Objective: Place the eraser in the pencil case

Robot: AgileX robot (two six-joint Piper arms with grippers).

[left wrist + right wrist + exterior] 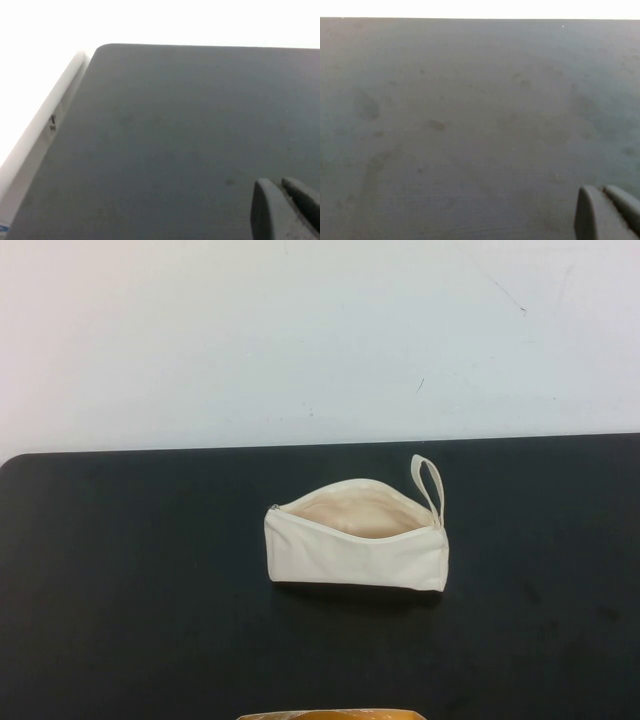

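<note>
The pencil case (355, 550) is a cream-white fabric pouch lying in the middle of the black table (130, 590). Its zip is open, showing beige lining (350, 512), and its loop strap (430, 485) is at its right end. The eraser is not in view in any frame. Neither arm shows in the high view. My left gripper (280, 184) hangs over bare black table near the table's corner, its fingers together and empty. My right gripper (601, 190) hangs over bare black table too, its fingers together and empty.
A white wall (300, 330) rises behind the table's far edge. A yellow-orange object (330, 714) pokes in at the near edge of the high view. A white ledge (45, 125) runs beside the table's edge in the left wrist view.
</note>
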